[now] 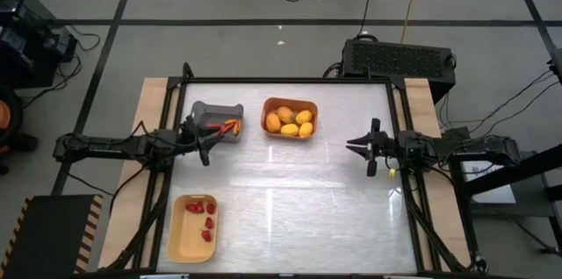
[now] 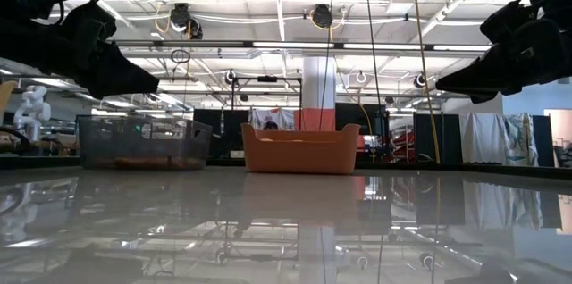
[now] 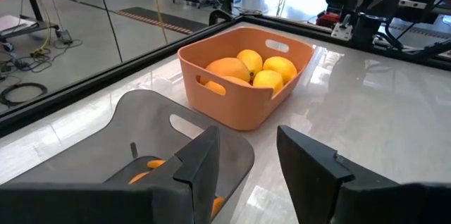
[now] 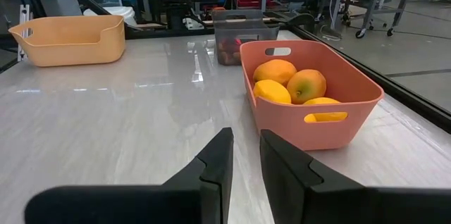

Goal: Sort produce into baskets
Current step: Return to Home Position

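Three bins on the desk (image 1: 307,213). The orange bin (image 1: 290,106) sits at the far edge, mid-desk, holding what look like five yellow-orange fruits (image 1: 289,122). The grey bin (image 1: 213,110) stands just to its left, a gap between them, with orange-red sticks (image 1: 231,125) inside, too bunched to count. The pale yellow bin (image 1: 180,239) lies in the near left corner, close to both desk edges, with about five red berries (image 1: 207,222) in it.

The left pincer (image 3: 257,164) hangs above the desk right at the grey bin's near side, fingers partly open, nothing between them. The right pincer (image 4: 246,155) hovers well off on the desk's right side, facing the orange bin, its fingers only a thin slit apart and holding nothing.

Between the two pincers lies a broad bare stretch of desk, and the near right of the desk is free too. A dark frame (image 1: 290,80) rims the desk.
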